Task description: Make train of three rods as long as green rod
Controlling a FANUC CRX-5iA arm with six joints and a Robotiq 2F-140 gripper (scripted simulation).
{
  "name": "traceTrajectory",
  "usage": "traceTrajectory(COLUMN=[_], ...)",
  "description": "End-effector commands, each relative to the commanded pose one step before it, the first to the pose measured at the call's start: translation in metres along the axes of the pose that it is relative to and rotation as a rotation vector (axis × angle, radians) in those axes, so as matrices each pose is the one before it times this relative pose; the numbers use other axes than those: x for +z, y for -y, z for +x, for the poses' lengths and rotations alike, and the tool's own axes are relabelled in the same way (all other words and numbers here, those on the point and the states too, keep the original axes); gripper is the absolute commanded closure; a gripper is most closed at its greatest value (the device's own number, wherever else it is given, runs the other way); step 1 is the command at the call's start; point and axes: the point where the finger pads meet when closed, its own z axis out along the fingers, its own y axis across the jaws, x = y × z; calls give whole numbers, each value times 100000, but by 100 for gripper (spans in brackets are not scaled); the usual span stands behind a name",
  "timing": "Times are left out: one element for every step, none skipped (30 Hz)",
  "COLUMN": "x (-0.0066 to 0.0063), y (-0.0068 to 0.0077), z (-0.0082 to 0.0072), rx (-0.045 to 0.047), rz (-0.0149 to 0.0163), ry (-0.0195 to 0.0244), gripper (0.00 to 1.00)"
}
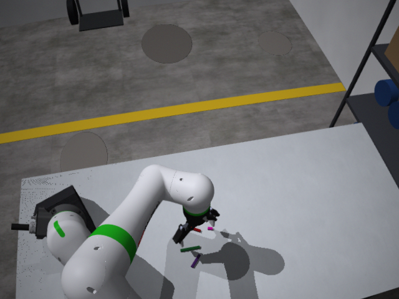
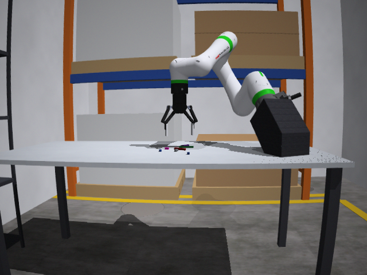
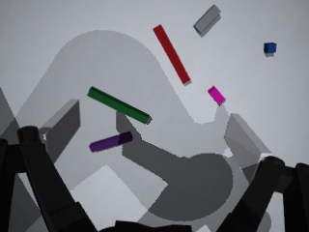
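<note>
Hovering above worktop (image 2: 89,155), jaws spread wide, empty. Judgement: centre over purple rod (image 3: 110,141), align across its width, descend straight, avoid green rod (image 3: 118,104).

Small red marking on the white robot arm (image 2: 221,54) just below its green band, too small to read, no other text visible

The arm (image 2: 228,79) bends over from its base, wrist pointing straight down, tool (image 2: 179,128) fully open and empty.
</note>
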Motion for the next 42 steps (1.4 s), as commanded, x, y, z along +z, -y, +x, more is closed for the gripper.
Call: traceTrajectory(x=[-12,17,16,13,10,11,9,7,5,3,1,1,0,0,0,0,0,0,0,0,0,0,0,0,0,0,0,0,0,0,0,0,0,0,0,0,0,0,0,0,0,0], y=[385,274,243,197,141,151,119,88,61,37,19,7,1,0,0,0,0,0,0,0,0,0,0,0,0,0,0,0,0,0,0,0,0,0,0,0,0,0,0,0,0,0], z=[-124,-51,-29,-12,-2,2,6,7,6,4,2,1,0,0,0,0,0,0,0,0,0,0,0,0,0,0,0,0,0,0,0,0,0,0,0,0,0,0,0,0,0,0], rx=[-9734,-5890,-5169,-4162,-2982,-3202,-2513,-1870,-1292,-798,-408,-144,-20,0,0,0,0,0,0,0,0,0,0,0,0,0,0,0,0,0,0,0,0,0,0,0,0,0,0,0,0,0], rz=[298,0,0,0,0,0,0,0,0,0,0,0,0,0,0,0,0,0,0,0,0,0,0,0,0,0,0,0,0,0,0,0,0,0,0,0,0,0,0,0,0,0], ry=[-1296,2,2,2,1,1,1,1,1,0,0,0,0,0,0,0,0,0,0,0,0,0,0,0,0,0,0,0,0,0,0,0,0,0,0,0,0,0,0,0,0,0], gripper=[0,0,0,0,0,0,0,0,0,0,0,0,0,0,0,0,0,0,0,0,0,0,0,0,0,0,0,0,0,0,0,0,0,0,0,0,0,0,0,0,0,0])
